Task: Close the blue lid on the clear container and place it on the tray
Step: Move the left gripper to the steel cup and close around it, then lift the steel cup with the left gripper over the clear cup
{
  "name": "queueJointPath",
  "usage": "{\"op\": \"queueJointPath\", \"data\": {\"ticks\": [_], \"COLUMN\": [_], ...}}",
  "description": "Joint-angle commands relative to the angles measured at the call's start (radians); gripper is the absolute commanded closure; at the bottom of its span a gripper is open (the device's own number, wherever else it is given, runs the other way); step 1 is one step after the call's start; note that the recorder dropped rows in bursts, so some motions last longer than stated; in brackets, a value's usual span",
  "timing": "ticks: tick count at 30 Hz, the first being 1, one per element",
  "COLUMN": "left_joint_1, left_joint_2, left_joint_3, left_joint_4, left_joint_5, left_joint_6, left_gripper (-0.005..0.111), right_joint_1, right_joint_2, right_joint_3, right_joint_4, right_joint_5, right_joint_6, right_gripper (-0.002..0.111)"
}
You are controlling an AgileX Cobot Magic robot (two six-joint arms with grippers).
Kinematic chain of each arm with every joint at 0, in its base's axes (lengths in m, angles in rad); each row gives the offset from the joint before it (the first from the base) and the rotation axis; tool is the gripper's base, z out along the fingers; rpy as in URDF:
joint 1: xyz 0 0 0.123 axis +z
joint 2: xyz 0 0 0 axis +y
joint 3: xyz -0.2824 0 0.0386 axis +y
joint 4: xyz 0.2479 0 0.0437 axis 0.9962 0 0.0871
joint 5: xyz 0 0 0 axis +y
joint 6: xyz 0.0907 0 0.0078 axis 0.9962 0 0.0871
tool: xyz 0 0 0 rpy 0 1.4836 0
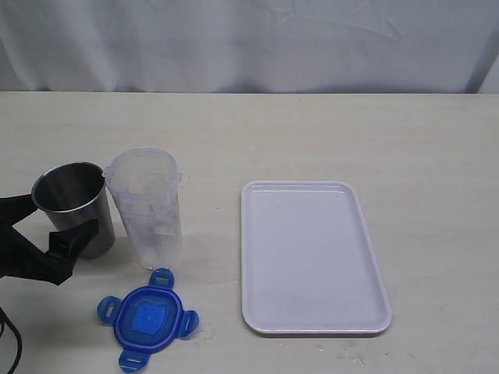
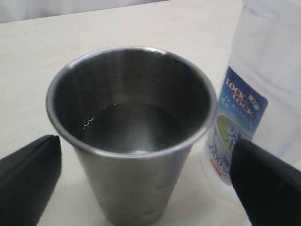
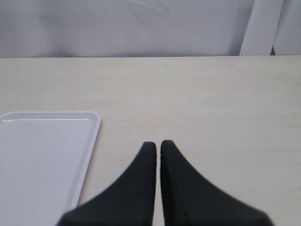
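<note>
Left claw (image 2: pixel 145 146) is gaping around the steel cup (image 1: pixel 72 204); right claw (image 3: pixel 158 146) is sitting closed, empty. The clear container (image 1: pixel 148 206) is standing beside the cup, blue lid (image 1: pixel 148 318) lying toward the table's (image 1: pixel 312 132) near edge.

cup (image 1: pixel 70 204): was brushed, shiny metal
clear container (image 1: pixel 148 210): was cloudy clear plastic
blue lid (image 1: pixel 148 318): was translucent glossy plastic
tray (image 1: pixel 312 257): was smooth white plastic
table (image 1: pixel 351 132): looked pale, matt

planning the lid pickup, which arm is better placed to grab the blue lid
Probably left. The left pincer is open around the steel cup, next to the clear container and blue lid. The right pincer is shut, off beside the tray.
</note>
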Motion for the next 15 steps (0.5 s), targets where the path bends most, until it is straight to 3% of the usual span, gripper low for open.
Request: {"op": "queueJointPath", "data": {"ticks": [1,15], "left_joint_1": [0.001,0.001], "left_joint_2": [0.001,0.004], "left_joint_3": [-0.006,-0.029], "left_joint_4": [-0.025,-0.040], "left_joint_5": [-0.021,-0.019], "left_joint_6": [-0.002,-0.003], "left_gripper": [0.017,0.017], "right_joint_1": [-0.001,-0.001], "right_joint_2": [-0.004,-0.004], "right_joint_3": [0.002,0.002], "right_joint_4": [-0.006,-0.006], "right_joint_5": [-0.012,-0.012], "right_joint_6": [-0.006,-0.006], "right_gripper": [0.104,0.104]}}
